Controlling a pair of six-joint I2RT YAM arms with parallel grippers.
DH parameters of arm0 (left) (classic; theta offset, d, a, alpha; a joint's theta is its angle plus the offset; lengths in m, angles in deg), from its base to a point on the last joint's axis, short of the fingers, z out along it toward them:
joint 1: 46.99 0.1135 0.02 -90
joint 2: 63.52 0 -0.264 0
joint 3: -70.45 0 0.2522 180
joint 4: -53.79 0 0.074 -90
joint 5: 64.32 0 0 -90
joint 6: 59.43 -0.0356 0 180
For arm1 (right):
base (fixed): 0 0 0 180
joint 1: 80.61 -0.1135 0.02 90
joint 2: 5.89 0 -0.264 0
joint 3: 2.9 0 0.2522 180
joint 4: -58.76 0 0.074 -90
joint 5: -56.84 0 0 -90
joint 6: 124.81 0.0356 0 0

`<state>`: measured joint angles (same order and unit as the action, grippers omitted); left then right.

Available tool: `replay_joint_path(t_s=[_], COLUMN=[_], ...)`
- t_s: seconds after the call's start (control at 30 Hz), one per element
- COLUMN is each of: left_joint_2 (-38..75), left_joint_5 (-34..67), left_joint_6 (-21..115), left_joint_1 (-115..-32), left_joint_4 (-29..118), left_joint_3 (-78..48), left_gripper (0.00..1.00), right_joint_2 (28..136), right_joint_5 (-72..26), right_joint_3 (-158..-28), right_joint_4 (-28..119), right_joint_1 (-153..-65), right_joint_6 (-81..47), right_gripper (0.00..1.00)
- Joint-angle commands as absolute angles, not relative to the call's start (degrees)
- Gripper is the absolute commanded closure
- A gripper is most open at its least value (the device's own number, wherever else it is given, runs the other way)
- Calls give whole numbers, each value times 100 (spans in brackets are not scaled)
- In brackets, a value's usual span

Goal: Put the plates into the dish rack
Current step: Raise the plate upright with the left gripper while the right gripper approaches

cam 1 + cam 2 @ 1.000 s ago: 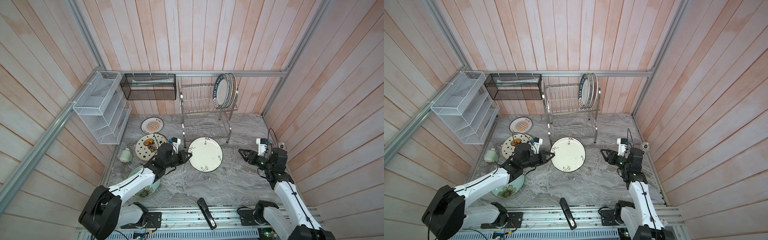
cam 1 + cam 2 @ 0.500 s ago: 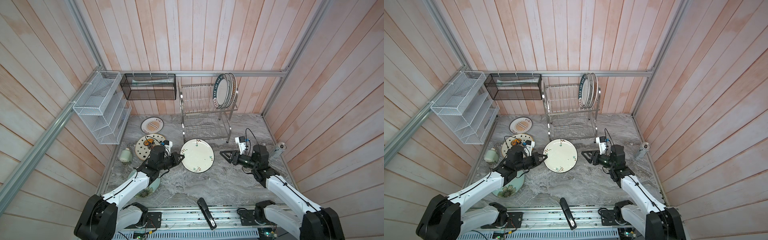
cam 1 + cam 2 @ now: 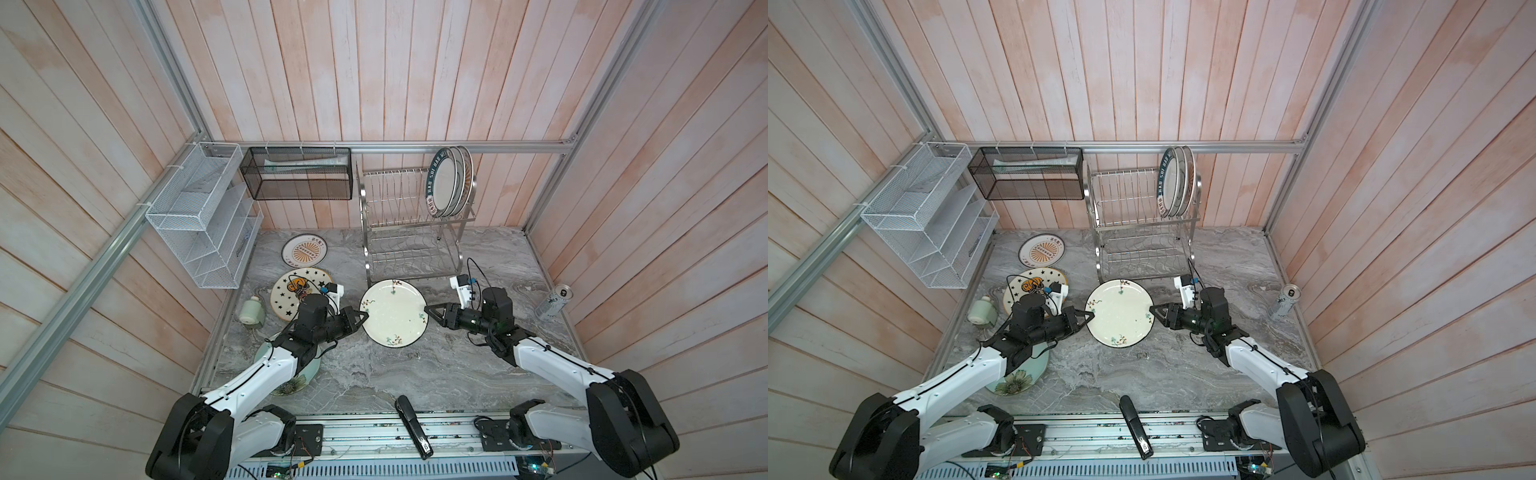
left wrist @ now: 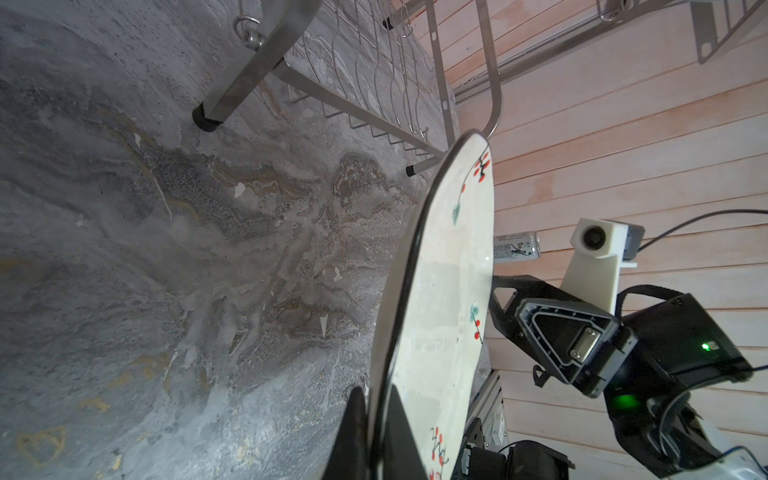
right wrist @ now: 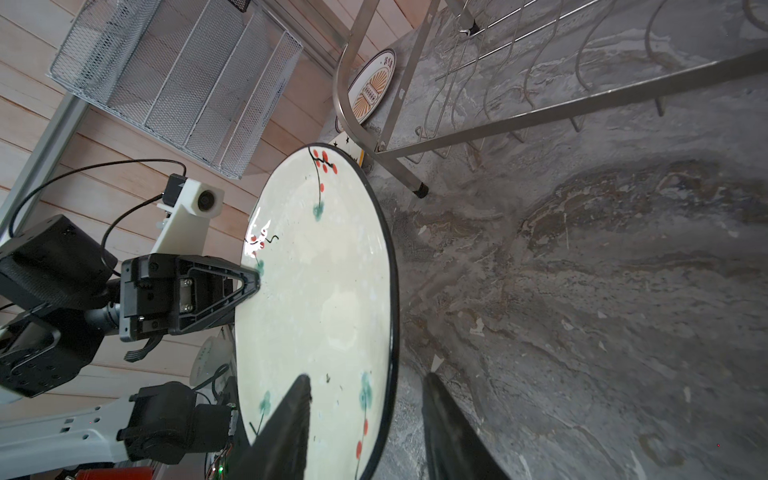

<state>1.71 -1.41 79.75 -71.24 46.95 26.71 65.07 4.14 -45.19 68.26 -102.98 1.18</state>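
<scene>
Left gripper (image 3: 365, 315) is clamped on the left rim of a cream plate (image 3: 394, 312) sprigged with red berries and teal blossoms. It holds the plate just in front of the dish rack (image 3: 409, 232), over the grey marble table (image 3: 415, 374). In both top views the plate faces upward between the two arms.

On the opposite rim, the right gripper (image 5: 368, 376) stands open and straddles the edge. In the right wrist view one finger (image 5: 286, 419) lies over the plate's face. The other finger (image 5: 449, 428) sits beyond the dark rim, with a clear gap between them.

Three plates (image 3: 451, 183) stand upright at the right end of the rack's upper tier, the front one with a teal lettered rim; the rack's other slots are bare.

On the table to the left lie a sunburst plate (image 3: 304, 250) near the back, a star plate (image 3: 291, 291) beside the left wrist, and a pale green flower plate (image 3: 1017, 380) partly hidden under the left arm. A drink can (image 3: 555, 302) leans by the right wall.
</scene>
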Motion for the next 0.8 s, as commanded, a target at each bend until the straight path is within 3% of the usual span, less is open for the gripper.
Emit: replay_joint_path(t_s=[0.0, 0.6, 0.77], left_joint_2=[-93, -163, -181], left_joint_5=[-422, -323, -306], left_joint_6=[8087, 8321, 8321], left_joint_1=[-7086, -7063, -7059], left_joint_4=[5506, 6046, 6066], left_joint_3=[2601, 2944, 2953], left_gripper=[100, 100, 100], right_joint_2=[6605, 7088, 7202], right_joint_5=[335, 755, 920], right_joint_3=[-4680, -4856, -4909], right_joint_4=[7131, 7869, 8020], right_joint_1=[-10380, -10706, -10763], right_joint_6=[218, 774, 882], right_gripper=[57, 70, 78])
